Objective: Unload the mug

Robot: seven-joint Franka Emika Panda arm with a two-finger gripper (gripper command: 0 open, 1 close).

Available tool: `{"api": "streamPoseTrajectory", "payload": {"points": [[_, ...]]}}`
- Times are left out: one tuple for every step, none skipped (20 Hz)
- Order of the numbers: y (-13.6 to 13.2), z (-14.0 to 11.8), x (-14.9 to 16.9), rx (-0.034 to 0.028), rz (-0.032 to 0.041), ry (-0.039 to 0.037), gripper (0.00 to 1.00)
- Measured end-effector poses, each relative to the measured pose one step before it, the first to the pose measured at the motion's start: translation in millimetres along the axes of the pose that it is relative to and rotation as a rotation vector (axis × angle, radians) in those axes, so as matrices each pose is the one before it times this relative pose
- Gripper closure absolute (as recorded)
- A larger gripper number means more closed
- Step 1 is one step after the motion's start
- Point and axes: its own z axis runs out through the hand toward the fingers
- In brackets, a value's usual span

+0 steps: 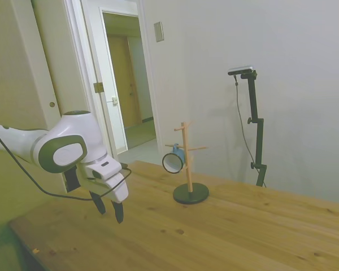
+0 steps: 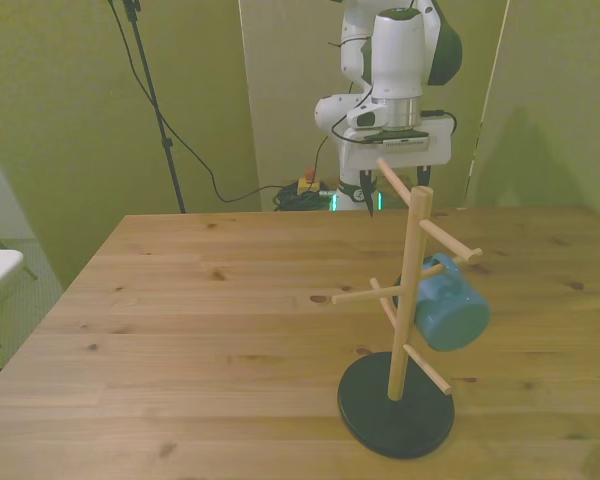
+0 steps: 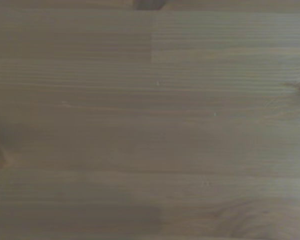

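The small light-blue mug (image 1: 173,162) hangs by its handle on a peg of the wooden peg stand (image 1: 188,161), its dark-rimmed mouth facing sideways. In the front view the mug (image 2: 448,308) hangs on the front view's right of the stand's post (image 2: 408,300), above the round black base (image 2: 397,408). My gripper (image 1: 109,210) hovers above the table well short of the stand, pointing down, open, with nothing between its fingers. In the front view the gripper (image 2: 359,200) is behind the stand near the table's far edge. The wrist view shows only bare wood (image 3: 150,120).
The wooden table (image 2: 200,300) spreads wide on the front view's left of the stand. Several pegs stick out from the post at different heights around the mug. A doorway (image 1: 127,84) and walls lie beyond the table.
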Motion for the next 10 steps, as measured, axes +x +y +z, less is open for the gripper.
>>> {"api": "streamPoseTrajectory", "payload": {"points": [[0.06,0.52,0.09,-0.00222,-0.00149,0.00039,0.0],[-0.37,1.54,0.76,0.00104,-0.00168,0.00482,0.0],[-2.91,-1.54,3.48,0.01805,0.0007,0.02187,0.0],[-3.52,-1.02,4.49,0.01324,0.00296,0.01878,0.0],[-4.4,0.03,5.68,0.012,0.00353,0.01751,0.0],[-4.9,-0.08,6.45,0.01244,0.00661,0.0161,0.0],[-6.42,-1.03,7.94,0.01884,0.01245,0.02312,0.0],[-7.37,-0.25,7.93,0.01498,0.00723,0.0216,0.0],[-7.34,0.39,7.59,0.01406,0.00588,0.01718,0.0],[-7.77,0.14,7.82,0.01657,0.0072,0.02096,0.0]]}}
